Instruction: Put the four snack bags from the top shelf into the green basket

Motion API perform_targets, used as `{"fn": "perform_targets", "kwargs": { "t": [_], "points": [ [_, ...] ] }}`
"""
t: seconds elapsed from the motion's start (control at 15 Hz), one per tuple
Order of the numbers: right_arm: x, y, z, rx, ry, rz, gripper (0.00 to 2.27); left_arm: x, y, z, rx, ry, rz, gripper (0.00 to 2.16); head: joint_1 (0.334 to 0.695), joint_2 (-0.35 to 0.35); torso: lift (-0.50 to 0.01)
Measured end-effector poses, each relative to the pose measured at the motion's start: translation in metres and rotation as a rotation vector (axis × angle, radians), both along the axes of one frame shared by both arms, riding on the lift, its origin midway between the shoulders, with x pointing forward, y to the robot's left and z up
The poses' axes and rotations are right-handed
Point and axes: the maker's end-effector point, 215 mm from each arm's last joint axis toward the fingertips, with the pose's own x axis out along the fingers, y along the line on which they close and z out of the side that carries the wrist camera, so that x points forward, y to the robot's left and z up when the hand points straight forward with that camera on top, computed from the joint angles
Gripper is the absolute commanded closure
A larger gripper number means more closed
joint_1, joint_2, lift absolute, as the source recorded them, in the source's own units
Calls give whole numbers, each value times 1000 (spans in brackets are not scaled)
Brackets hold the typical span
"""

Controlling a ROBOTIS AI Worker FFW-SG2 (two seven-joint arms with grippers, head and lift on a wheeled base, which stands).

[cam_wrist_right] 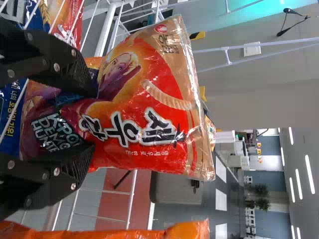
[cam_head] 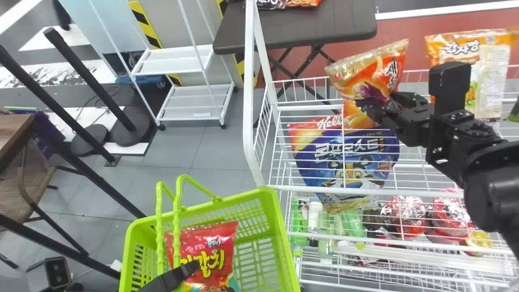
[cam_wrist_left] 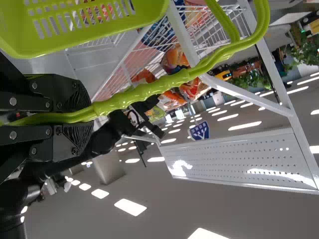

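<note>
Red foil snack bag in green plastic basket; green ribbed handle clasped by left black claw. Rightward, right black claw grasps orange-and-gold foil bag, long axis roughly upright, at white wire rack; basket lies leftward, lower.

Lighting: bright, diffuse, indoor, around the green basket.
Sources: white ceiling lights, overexposed against duller grey, high above the basket.
Glare: blown-out patches on the perforated panel, beyond the basket; glossy streaks along the basket's handle; crinkled foil sheen, snack bag, right of the basket.
</note>
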Motion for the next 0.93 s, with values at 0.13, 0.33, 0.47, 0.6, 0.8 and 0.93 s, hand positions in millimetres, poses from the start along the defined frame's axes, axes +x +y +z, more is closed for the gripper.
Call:
{"fn": "perform_targets", "kwargs": {
  "t": [0.13, 0.33, 0.47, 0.6, 0.8, 0.93],
  "points": [
    [0, 1, -1, 1, 3, -1, 2246, 0, 0, 0, -1, 1, 1, 2145, 695, 285, 0],
    [-7, 0, -3, 18, -7, -1, 2246, 0, 1, 0, -2, 0, 2, 2145, 695, 286, 0],
    [-15, -2, 1, 38, -28, -5, 2250, -1, 2, 1, -3, -1, 4, 2145, 695, 288, 0],
    [-35, 4, 25, 95, -71, -1, 2246, -1, 3, 2, -3, -4, 8, 2145, 695, 303, 0],
    [-77, 13, 68, 189, -110, 17, 2246, -1, 4, 2, -4, -4, 10, 2142, 695, 336, 0],
    [-111, 27, 86, 249, -82, 61, 2246, -1, 4, 2, -5, -4, 9, 2145, 695, 350, 0]
  ]
}}
